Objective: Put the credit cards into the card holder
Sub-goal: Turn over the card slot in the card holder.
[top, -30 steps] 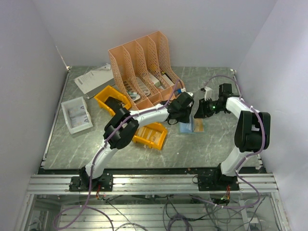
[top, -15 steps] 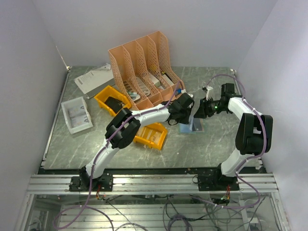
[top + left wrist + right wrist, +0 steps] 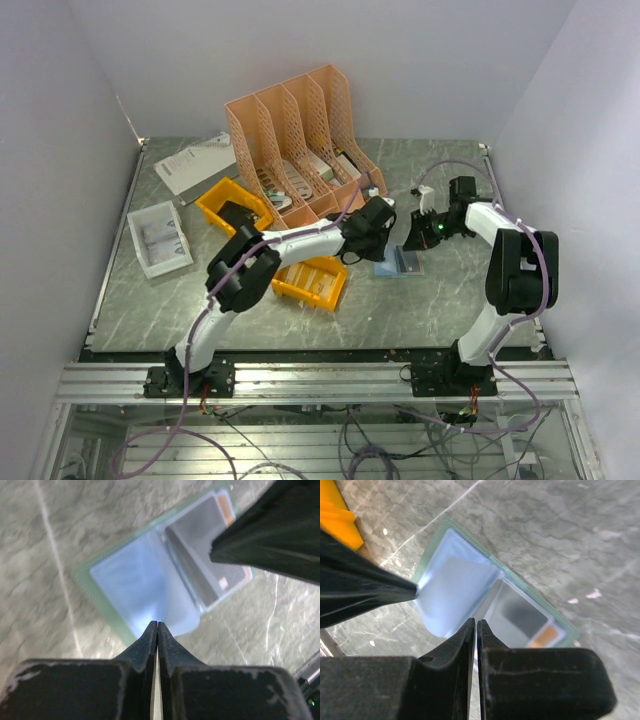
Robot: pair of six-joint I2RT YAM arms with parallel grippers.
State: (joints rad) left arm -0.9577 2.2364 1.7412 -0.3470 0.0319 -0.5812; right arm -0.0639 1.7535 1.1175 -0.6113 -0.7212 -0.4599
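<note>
An open card holder [image 3: 150, 590] lies flat on the grey marbled counter [image 3: 40, 555], directly under the tips of both tools. The left tool [image 3: 157, 625] has its jaws pressed together. Its point sits at the near rim of the holder's pale blue pocket, and whether it presses down or only hovers cannot be told. The right tool [image 3: 475, 622] also shows its jaws closed, with nothing visibly between them, above the fold between the two pockets. On the pocket further from the left tool's tips lies a grey card [image 3: 210, 560] over an orange one, apparently under clear plastic. The holder looks thin, light and floppy, with slick pockets, so it will likely slide on the smooth counter unless one tool pins a corner. The best hold is probably the open lip of a pocket. The card looks stiff, thin and slippery, and is best pinched by a short edge. The left wrist view shows the right tool's dark finger looming over the card pocket's far corner. The right wrist view shows the left tool's tip meeting the blue pocket's side edge, and part of an orange bin [image 3: 335, 515] behind that tip. Only the overhead view shows both arms converging, but there the holder is small and the card unreadable.
</note>
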